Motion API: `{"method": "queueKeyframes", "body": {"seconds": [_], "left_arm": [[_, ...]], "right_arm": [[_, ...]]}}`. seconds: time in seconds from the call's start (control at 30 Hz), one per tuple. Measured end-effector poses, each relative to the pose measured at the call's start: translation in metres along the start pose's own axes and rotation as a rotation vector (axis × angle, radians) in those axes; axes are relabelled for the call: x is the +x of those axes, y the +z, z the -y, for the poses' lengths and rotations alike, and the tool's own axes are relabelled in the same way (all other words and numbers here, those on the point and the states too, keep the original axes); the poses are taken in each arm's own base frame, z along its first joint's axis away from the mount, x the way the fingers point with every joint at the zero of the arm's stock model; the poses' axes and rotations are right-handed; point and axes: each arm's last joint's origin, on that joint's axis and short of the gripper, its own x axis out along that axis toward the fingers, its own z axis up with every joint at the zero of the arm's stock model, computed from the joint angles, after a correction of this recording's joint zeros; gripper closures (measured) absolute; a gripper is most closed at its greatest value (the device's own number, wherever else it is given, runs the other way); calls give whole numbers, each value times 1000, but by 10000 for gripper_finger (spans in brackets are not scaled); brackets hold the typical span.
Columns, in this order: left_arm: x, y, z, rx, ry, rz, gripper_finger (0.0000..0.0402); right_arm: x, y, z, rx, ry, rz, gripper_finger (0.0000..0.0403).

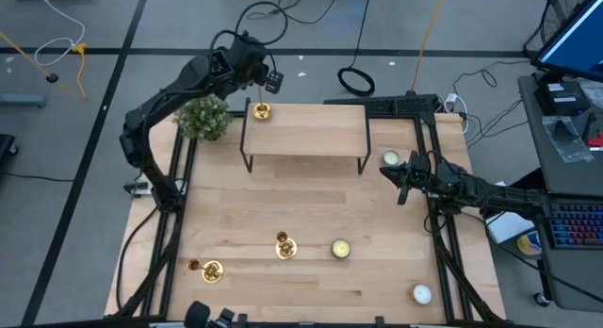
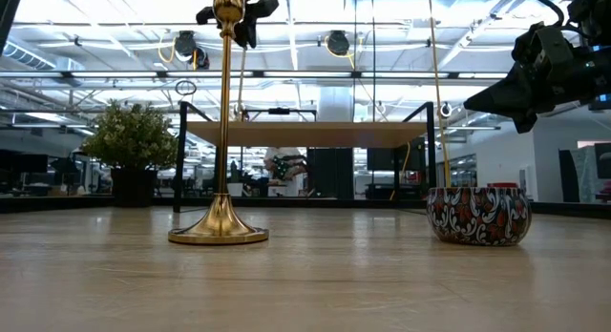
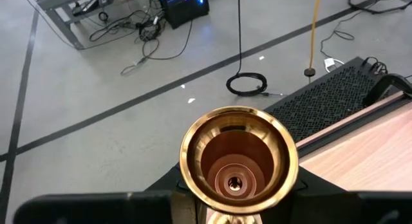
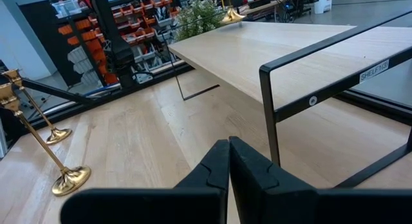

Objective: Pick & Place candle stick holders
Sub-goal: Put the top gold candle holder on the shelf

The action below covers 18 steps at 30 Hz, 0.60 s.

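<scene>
One gold candle stick holder [image 1: 261, 110] is at the far left corner of the wooden shelf [image 1: 306, 130]. My left gripper [image 1: 257, 95] is shut on it from the left side, and its cup [image 3: 235, 161] fills the left wrist view. Its flared base [image 4: 232, 17] shows at the shelf top. Two more holders stand on their round bases on the table near the front, one [image 1: 285, 245] in the middle and one [image 1: 209, 270] to the left. My right gripper [image 4: 228, 161] hovers shut and empty by the shelf's right end. My left gripper grips the candle stick holder just under its top cup [image 3: 225, 214]; the cup hides the exact place. The fingers slant down at it from the table's left side. The holder stays upright with its base at the shelf top; I cannot tell whether it rests there.
A potted plant [image 1: 203, 117] stands left of the shelf. A patterned candle tin [image 1: 340, 248] sits beside the middle holder, another candle [image 1: 390, 159] by the shelf's right leg, and a white one [image 1: 421, 293] near the front right corner.
</scene>
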Motion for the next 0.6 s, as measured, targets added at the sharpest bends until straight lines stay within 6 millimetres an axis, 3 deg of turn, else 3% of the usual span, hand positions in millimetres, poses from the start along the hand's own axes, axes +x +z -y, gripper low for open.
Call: {"method": "queueKeyframes", "body": {"seconds": [0.6], "left_arm": [[1,-5,-2,-51,1,-55,309]], "right_arm": [[0,0,0,0,1,0,399]]}}
